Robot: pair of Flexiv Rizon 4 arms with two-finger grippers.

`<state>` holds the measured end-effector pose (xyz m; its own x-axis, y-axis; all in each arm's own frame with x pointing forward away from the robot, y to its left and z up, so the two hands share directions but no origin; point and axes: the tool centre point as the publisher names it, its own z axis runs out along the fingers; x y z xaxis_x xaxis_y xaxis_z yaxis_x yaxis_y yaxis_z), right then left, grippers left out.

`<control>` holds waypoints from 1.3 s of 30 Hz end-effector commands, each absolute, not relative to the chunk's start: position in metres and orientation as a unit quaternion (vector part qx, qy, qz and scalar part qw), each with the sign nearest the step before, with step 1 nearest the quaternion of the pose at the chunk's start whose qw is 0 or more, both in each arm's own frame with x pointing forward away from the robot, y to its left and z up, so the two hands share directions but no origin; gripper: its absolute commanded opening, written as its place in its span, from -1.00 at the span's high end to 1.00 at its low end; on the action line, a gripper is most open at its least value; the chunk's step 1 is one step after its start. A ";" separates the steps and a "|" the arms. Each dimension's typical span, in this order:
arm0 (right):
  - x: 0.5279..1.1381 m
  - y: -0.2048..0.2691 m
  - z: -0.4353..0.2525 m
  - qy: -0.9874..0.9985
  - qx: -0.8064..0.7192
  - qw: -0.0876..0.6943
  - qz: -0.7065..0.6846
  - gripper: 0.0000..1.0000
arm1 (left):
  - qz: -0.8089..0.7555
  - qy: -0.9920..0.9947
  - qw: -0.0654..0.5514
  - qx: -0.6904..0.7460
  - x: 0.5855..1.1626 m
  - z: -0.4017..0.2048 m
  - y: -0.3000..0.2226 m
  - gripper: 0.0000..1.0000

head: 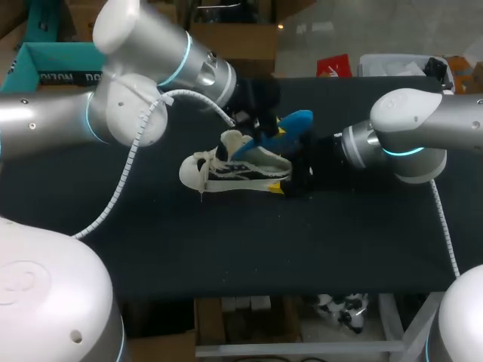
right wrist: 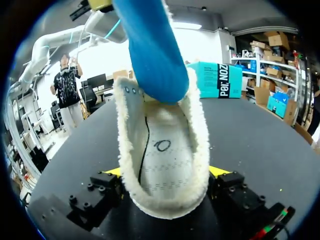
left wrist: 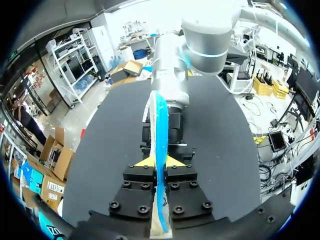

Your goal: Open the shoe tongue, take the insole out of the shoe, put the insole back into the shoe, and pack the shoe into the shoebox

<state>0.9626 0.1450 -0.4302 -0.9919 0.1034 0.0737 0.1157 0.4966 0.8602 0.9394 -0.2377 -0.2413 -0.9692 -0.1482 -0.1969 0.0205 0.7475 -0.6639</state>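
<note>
Right claw (right wrist: 165, 172), open at shoe's heel

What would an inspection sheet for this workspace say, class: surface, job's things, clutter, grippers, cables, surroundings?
Surface: black table, flat.
Job's things: white shoe upright at mid-table; blue insole with one end at the shoe's opening, the rest raised above it; teal box at the far left, cannot tell if it is on the table.
Clutter: nothing seen.
Grippers: left gripper shut on the insole; right gripper open at the shoe's heel.
Cables: white ribbed cable hanging off the left arm; white cable off the right arm.
Surroundings: nothing seen reaching over the table.
</note>
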 end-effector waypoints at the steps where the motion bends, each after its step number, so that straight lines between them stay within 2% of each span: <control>1: 0.957 0.138 -0.432 -0.864 -0.067 0.001 -0.499 0.21 | -0.373 0.919 0.118 -0.040 0.931 -0.233 -0.235 1.00; 2: 0.956 0.136 -0.431 -0.865 -0.069 -0.001 -0.498 -0.73 | -0.379 0.917 0.116 -0.043 0.931 -0.230 -0.235 1.00; 3: 0.954 0.133 -0.428 -0.865 -0.071 -0.003 -0.497 -1.00 | -0.384 0.915 0.113 -0.045 0.930 -0.227 -0.235 1.00; 19: 0.944 0.085 -0.372 -0.898 -0.120 -0.009 -0.423 -1.00 | -0.514 0.857 -0.026 -0.032 0.917 -0.148 -0.225 1.00; 30: 0.972 0.096 -0.333 -0.934 -0.088 -0.013 -0.346 -1.00 | -0.543 0.837 -0.029 -0.069 0.911 -0.132 -0.219 1.00; 39: 0.994 0.125 -0.321 -0.961 -0.065 0.002 -0.269 -1.00 | -0.547 0.828 0.003 -0.123 0.901 -0.125 -0.176 1.00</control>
<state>0.9834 0.1147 -0.3219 -0.9902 0.1384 0.0182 0.1166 0.7481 0.6533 0.9181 -0.1971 -0.1280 -0.9764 -0.1516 0.1538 -0.2019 0.3886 -0.8990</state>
